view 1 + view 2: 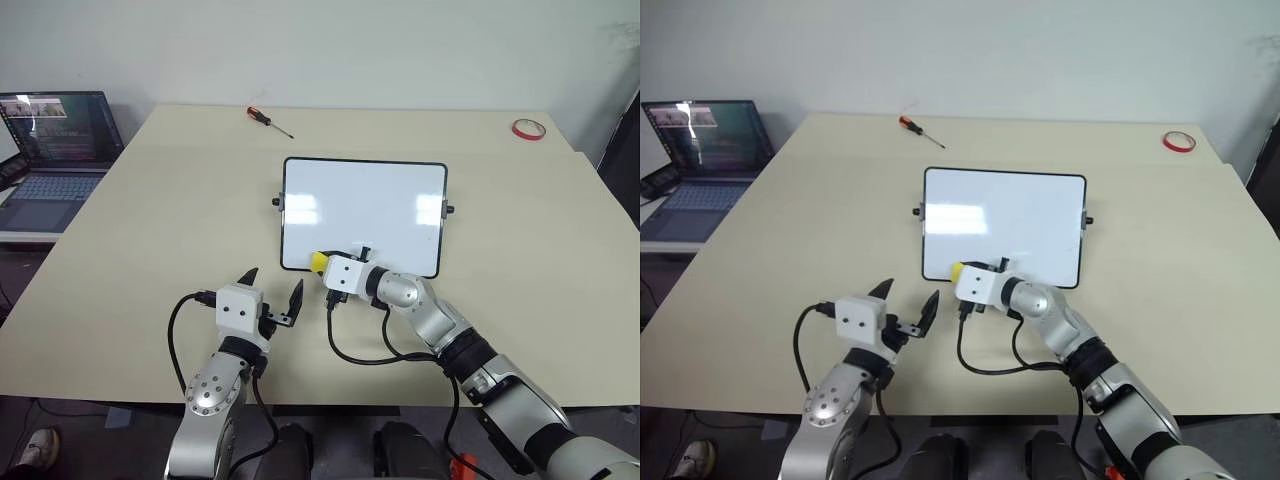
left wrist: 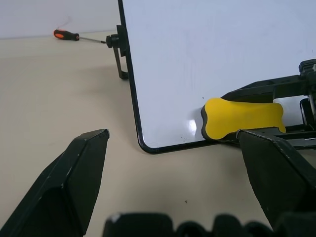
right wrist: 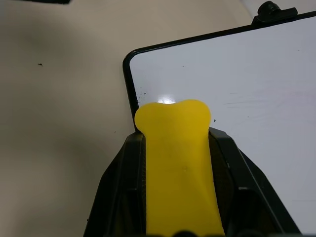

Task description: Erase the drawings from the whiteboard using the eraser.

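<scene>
Eraser [image 3: 178, 168] clamped between the two black fingers of my right tool [image 1: 325, 266], yellow block pointing out ahead of the fingertips. Its front end sits on the whiteboard [image 1: 362, 212], at the near corner on my left side, just inside the black frame. Board surface around it reads clean white with glare spots; no drawings that I can make out, only faint specks near the frame in the right wrist view.

Left tool [image 1: 272, 288] hovers over bare desk [image 1: 150, 220] just short of that same corner, fingers spread wide, holding nothing. It is near the right tool but apart from it.

Whiteboard lies flat mid-desk, long side toward me, small black knobs on both short sides. Screwdriver [image 1: 269, 119] with orange-and-black handle lies beyond the board, toward the far edge. Red tape ring [image 1: 528, 128] lies at the far right corner of the desk. Laptop [image 1: 55, 150] stands open, off the desk's left side, screen lit.
</scene>
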Controlling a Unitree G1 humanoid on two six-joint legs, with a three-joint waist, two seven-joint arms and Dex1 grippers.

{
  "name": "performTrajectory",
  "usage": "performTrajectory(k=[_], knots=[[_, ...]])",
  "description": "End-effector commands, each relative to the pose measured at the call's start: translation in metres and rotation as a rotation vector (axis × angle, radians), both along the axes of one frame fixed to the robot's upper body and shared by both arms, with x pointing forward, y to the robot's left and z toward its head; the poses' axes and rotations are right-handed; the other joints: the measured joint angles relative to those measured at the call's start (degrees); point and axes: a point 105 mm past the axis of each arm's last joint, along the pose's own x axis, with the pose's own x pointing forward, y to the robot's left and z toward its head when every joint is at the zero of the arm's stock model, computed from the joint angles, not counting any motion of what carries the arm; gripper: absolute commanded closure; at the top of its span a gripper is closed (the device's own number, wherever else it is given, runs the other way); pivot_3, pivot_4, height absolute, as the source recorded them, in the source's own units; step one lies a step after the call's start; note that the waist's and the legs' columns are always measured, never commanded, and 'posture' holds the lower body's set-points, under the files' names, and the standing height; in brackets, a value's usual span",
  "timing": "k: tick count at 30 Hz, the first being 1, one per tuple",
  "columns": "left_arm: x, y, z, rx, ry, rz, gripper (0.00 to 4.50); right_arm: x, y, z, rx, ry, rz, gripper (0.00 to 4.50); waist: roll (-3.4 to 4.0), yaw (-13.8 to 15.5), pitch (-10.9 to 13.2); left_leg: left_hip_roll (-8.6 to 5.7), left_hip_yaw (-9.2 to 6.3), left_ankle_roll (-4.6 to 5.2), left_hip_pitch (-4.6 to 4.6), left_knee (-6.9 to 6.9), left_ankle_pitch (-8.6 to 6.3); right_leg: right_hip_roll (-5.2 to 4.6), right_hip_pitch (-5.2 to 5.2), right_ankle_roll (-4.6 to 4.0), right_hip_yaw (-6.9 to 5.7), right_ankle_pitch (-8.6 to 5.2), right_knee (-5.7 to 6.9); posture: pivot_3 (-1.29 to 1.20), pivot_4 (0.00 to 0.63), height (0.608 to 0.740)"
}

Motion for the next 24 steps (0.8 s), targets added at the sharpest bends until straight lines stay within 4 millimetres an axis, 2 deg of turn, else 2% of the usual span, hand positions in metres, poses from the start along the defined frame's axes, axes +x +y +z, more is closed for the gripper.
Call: performTrajectory(k=[1,7,11,20,24], knots=[[-0.001,-0.003,0.010,-0.002,-0.040,-0.010,0.00,0.008,-0.011,-0.012,-0.052,0.029,-0.063,3.20,0.00,0.00,0.00,0.00,0.00,0.00,0.00,0.00,0.00,0.00,0.00,0.00,0.00,0.00,0.00,0.00,0.150,0.740],[-0.001,-0.003,0.010,-0.003,-0.041,-0.009,0.00,0.033,-0.018,0.018,0.058,-0.067,-0.191,3.20,0.01,-0.06,0.04,0.00,0.00,0.00,0.28,-0.01,0.01,0.01,0.22,-0.01,0.01,0.01,0.03,0.00,0.150,0.740],[-0.001,-0.004,0.010,-0.003,-0.041,-0.012,0.00,0.046,-0.024,0.034,0.171,-0.069,-0.299,3.20,0.00,0.11,0.07,-0.01,-0.12,0.01,0.52,0.00,0.02,0.01,0.56,-0.02,-0.02,0.01,-0.07,0.00,0.150,0.740],[-0.002,-0.004,0.011,-0.003,-0.041,-0.019,0.00,0.045,-0.034,0.038,0.209,-0.073,-0.315,3.20,0.02,0.19,0.08,-0.04,-0.29,0.01,0.48,-0.06,0.01,-0.02,0.68,-0.02,-0.05,0.01,-0.32,0.00,0.150,0.740],[0.001,-0.007,0.017,-0.001,-0.052,-0.056,0.00,0.033,-0.035,0.041,0.275,-0.010,-0.272,3.20,0.03,0.24,0.09,-0.04,-0.33,0.01,0.45,-0.09,0.00,-0.02,0.71,-0.02,-0.06,0.01,-0.43,0.00,0.150,0.740]])
